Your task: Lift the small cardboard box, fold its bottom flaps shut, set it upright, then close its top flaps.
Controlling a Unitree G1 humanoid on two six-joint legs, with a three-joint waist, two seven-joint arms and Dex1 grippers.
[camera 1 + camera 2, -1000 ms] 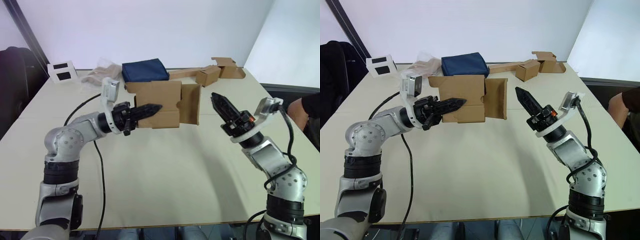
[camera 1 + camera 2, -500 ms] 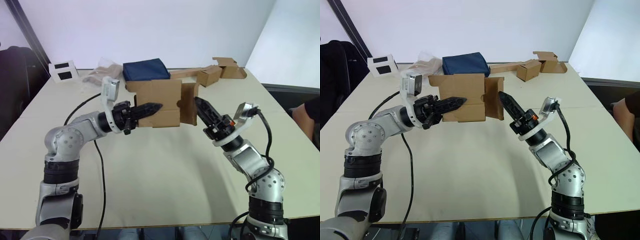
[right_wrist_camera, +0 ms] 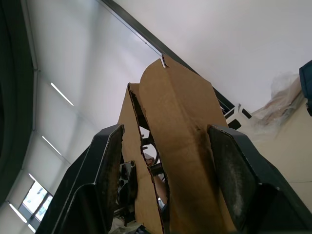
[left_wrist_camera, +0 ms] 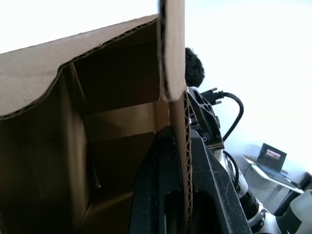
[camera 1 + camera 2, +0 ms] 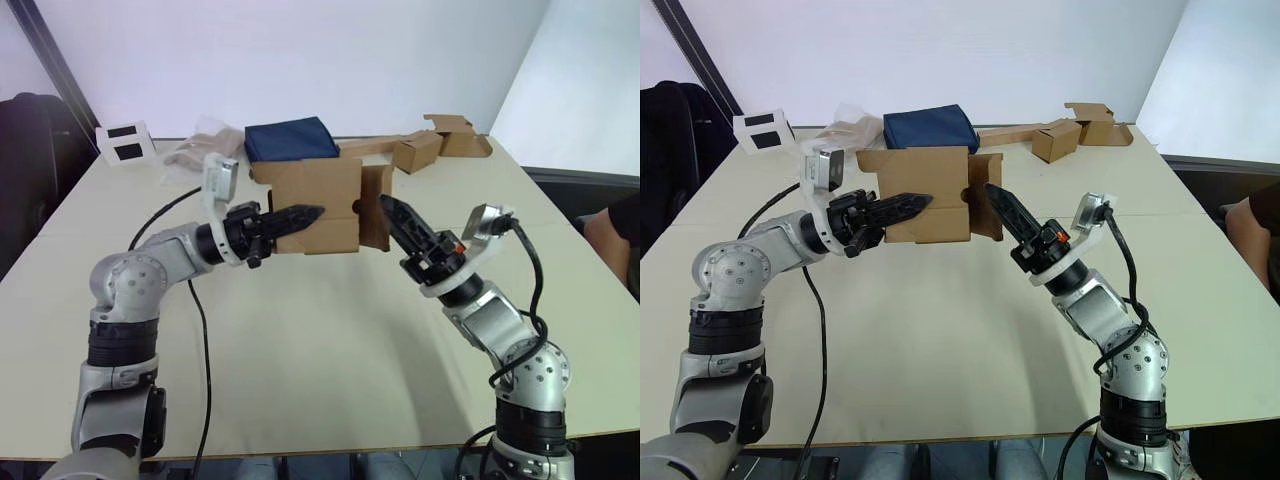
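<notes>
Head view: small cardboard box sideways, flaps rightward

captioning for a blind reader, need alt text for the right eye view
The left gripper holds a small cardboard box above a pale table, pinching one wall. The right gripper, fingers open, reaches its side flap.

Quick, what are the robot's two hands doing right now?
Left gripper: shut on a wall of the small cardboard box, holding it above the table.
Right gripper: open, jaws on either side of the box's side flap.
</notes>
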